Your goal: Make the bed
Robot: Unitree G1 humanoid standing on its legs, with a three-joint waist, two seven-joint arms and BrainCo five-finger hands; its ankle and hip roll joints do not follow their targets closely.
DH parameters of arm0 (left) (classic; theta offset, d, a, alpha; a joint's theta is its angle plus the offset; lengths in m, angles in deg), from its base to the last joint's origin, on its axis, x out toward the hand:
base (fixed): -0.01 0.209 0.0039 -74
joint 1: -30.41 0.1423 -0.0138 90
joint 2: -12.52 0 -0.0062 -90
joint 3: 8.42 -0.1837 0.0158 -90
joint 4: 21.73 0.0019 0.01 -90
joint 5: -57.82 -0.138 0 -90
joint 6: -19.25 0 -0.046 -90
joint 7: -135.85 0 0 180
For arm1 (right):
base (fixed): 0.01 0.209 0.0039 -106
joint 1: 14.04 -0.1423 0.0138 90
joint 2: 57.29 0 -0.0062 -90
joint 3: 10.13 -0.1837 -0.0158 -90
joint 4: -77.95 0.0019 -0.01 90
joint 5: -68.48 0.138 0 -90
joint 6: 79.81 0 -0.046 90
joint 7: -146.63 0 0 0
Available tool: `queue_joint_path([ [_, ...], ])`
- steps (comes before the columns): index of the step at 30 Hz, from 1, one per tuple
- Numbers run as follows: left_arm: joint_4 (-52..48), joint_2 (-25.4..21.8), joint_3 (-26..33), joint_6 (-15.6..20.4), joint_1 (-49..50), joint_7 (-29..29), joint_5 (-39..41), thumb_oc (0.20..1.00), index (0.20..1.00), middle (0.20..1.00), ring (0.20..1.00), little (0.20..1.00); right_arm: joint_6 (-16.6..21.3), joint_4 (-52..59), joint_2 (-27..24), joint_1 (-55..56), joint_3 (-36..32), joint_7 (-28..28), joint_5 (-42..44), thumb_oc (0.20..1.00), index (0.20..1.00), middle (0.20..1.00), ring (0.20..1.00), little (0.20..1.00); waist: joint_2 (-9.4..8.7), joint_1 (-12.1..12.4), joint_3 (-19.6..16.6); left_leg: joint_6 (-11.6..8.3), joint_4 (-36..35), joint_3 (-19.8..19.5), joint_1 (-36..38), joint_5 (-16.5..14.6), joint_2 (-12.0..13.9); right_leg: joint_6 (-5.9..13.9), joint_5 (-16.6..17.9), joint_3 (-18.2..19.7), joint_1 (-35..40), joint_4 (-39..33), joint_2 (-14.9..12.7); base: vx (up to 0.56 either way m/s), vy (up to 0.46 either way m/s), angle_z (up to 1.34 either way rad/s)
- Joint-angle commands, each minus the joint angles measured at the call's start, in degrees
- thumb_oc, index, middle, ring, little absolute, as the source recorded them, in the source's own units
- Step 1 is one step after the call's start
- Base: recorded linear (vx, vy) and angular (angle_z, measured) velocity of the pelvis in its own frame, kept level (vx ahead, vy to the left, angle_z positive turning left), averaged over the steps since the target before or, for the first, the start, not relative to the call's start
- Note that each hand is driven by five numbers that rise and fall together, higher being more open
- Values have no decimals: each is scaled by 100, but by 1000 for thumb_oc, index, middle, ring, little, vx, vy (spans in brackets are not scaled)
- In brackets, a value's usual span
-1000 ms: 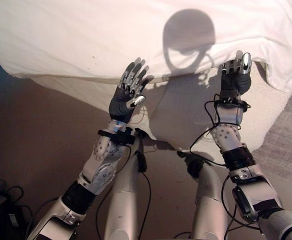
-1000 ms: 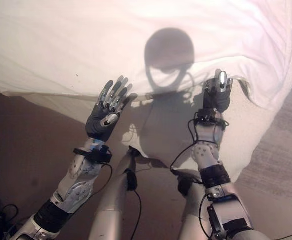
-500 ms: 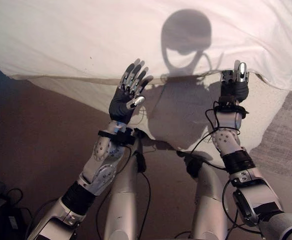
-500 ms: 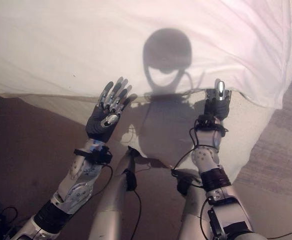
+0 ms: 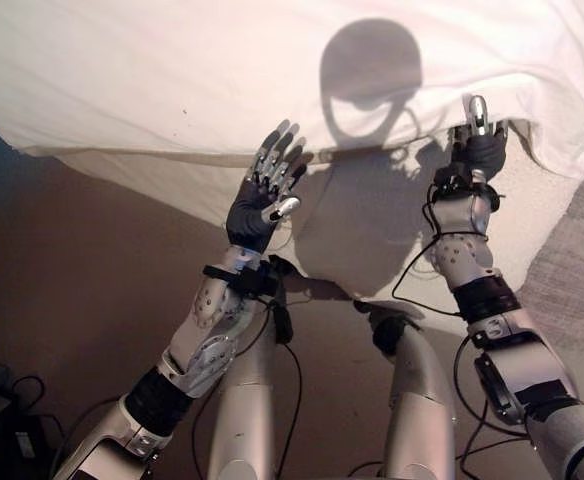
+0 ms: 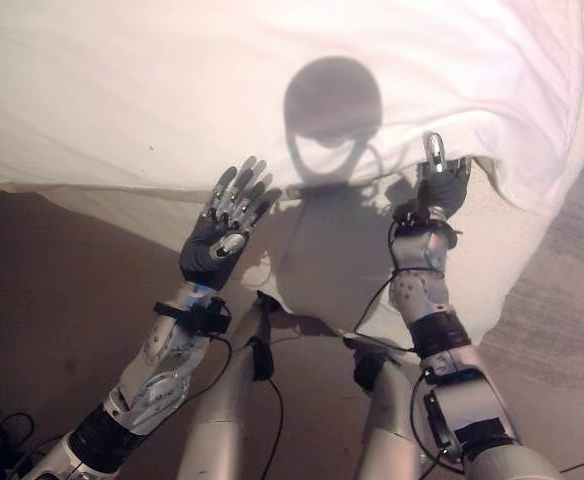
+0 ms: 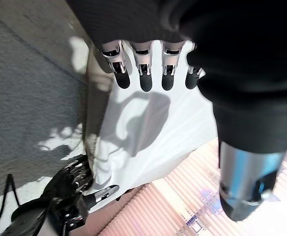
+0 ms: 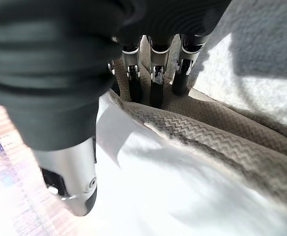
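Bed (image 5: 372,240) seen from above, under a white duvet (image 5: 172,70) whose near edge hangs over the side facing the robot, with a beige woven blanket (image 8: 222,142) showing beneath it along the mattress side. Left hand (image 5: 257,205) raised with its fingers over the duvet's edge, palm toward the bed, fingers straight and spread, holding nothing; the left wrist view confirms the straight fingers (image 7: 143,81) with the white cloth beyond them. Right hand (image 6: 440,185) up at the duvet's edge near the bed's right corner, thumb (image 6: 434,148) lying on top of the white cover. In the right wrist view, fingers (image 8: 156,86) tucked down between the white duvet and the beige blanket, open and not clamped on the cloth. Brown floor (image 5: 82,270) on the left, grey carpet (image 5: 582,270) on the right.
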Motion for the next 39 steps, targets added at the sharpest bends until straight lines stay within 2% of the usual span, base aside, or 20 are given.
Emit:
queue_joint_path([
  [1, -812, -168, -125, 116, 220, 42, -209, 1000, 1000, 1000, 1000, 1000, 26, -207, -552, -757, 92, 84, 68, 1000, 1000, 1000, 1000, 1000, -80, 164, -65, 20, 378, 366, 661, -1208, 166, 725, 1161, 247, -179, -716, -26, 0, 0, 0],
  [4, -829, -208, -188, 106, 239, 34, -196, 1000, 1000, 1000, 1000, 1000, -109, -555, -633, -1078, 253, 83, 98, 1000, 1000, 1000, 1000, 1000, -105, 168, -65, 12, 377, 379, 681, -1209, 171, 722, 1174, 233, -168, -725, -14, 0, 0, 0],
  [10, -787, -217, -256, 111, 185, 39, -158, 1000, 1000, 1000, 1000, 1000, -126, -778, -653, -1368, 384, 218, 367, 1000, 1000, 1000, 1000, 1000, -128, 152, -65, 6, 382, 390, 694, -1209, 173, 718, 1173, 242, -165, -724, 3, -2, 6, -3],
  [11, -781, -221, -267, 118, 184, 54, -138, 1000, 1000, 1000, 1000, 1000, -119, -793, -664, -1410, 413, 234, 384, 545, 545, 545, 545, 545, -138, 150, -65, 4, 379, 392, 693, -1206, 178, 719, 1174, 239, -162, -730, 3, 0, 0, 0],
  [12, -764, -220, -274, 117, 197, 66, -111, 1000, 1000, 1000, 1000, 1000, -148, -827, -692, -1457, 453, 246, 362, 200, 200, 200, 200, 200, -150, 142, -65, 4, 387, 386, 692, -1203, 176, 714, 1171, 242, -157, -731, 12, 0, 0, 0],
  [19, -745, -161, -348, 99, 201, 53, -78, 1000, 1000, 1000, 1000, 1000, -103, -687, -612, -1434, 519, 174, 337, 200, 200, 200, 200, 200, -161, 133, -65, 11, 384, 398, 736, -1209, 177, 706, 1171, 234, -144, -721, 12, 0, 0, 0],
  [26, -573, 137, -544, 80, 25, 64, 273, 1000, 1000, 1000, 1000, 1000, 194, 434, -369, -813, 460, 146, 206, 200, 200, 200, 200, 200, -166, 83, -65, 45, 417, 403, 782, -1235, 166, 690, 1152, 209, -90, -697, -9, 0, 0, 0],
  [28, -465, 299, -701, 59, -28, 144, 598, 1000, 1000, 1000, 1000, 1000, 274, 864, -301, -587, 449, 149, 120, 200, 200, 200, 200, 200, -180, 50, -65, 48, 429, 416, 804, -1237, 172, 681, 1143, 208, -70, -692, -13, -5, -5, -2],
  [29, -397, 501, -911, -21, -109, 205, 1034, 1000, 1000, 1000, 1000, 1000, 355, 1282, -186, -398, 493, 175, 40, 200, 200, 200, 200, 200, -228, -17, -65, 55, 428, 430, 821, -1240, 177, 678, 1149, 211, -76, -697, -6, 0, 0, 0],
  [30, -361, 512, -921, -12, -123, 236, 1066, 1000, 1000, 1000, 1000, 1000, 347, 1348, -189, -348, 486, 127, -4, 200, 200, 200, 200, 200, -222, -7, -65, 56, 423, 433, 832, -1239, 174, 679, 1148, 215, -69, -695, -8, -10, -26, -5],
  [32, -147, 900, -1298, -122, -416, 340, 1804, 1000, 1000, 1000, 1000, 1000, 381, 1867, -31, -16, 594, 165, -126, 200, 200, 200, 200, 200, -332, -153, -65, 54, 441, 452, 808, -1226, 190, 664, 1142, 244, -86, -723, 10, -14, -27, -6],
  [33, -104, 919, -1309, -111, -440, 372, 1832, 1000, 1000, 1000, 1000, 1000, 374, 1906, -42, 11, 586, 137, -151, 200, 200, 200, 200, 200, -325, -141, -65, 54, 438, 455, 809, -1223, 189, 663, 1141, 247, -89, -721, 9, -16, -21, -6],
  [35, 163, 1365, -1682, -335, -678, 499, 2699, 1000, 1000, 1000, 1000, 1000, 442, 2257, 214, 190, 700, 194, -174, 200, 200, 200, 200, 200, -401, -259, -65, 63, 469, 470, 779, -1216, 207, 645, 1130, 277, -104, -739, 35, -16, -12, -5],
  [36, 205, 1383, -1678, -333, -698, 535, 2731, 1000, 1000, 1000, 1000, 1000, 440, 2278, 206, 206, 702, 183, -184, 200, 200, 200, 200, 200, -394, -256, -65, 63, 469, 472, 782, -1217, 207, 644, 1129, 279, -104, -739, 35, -18, -7, -6],
  [39, 985, 1946, -1819, -351, -914, 507, 3343, 1000, 1000, 1000, 1000, 1000, 499, 2738, 513, 482, 854, 360, -133, 200, 200, 200, 200, 200, -470, -418, -65, 66, 488, 477, 795, -1213, 225, 633, 1118, 317, -118, -746, 63, -16, -20, -6],
])
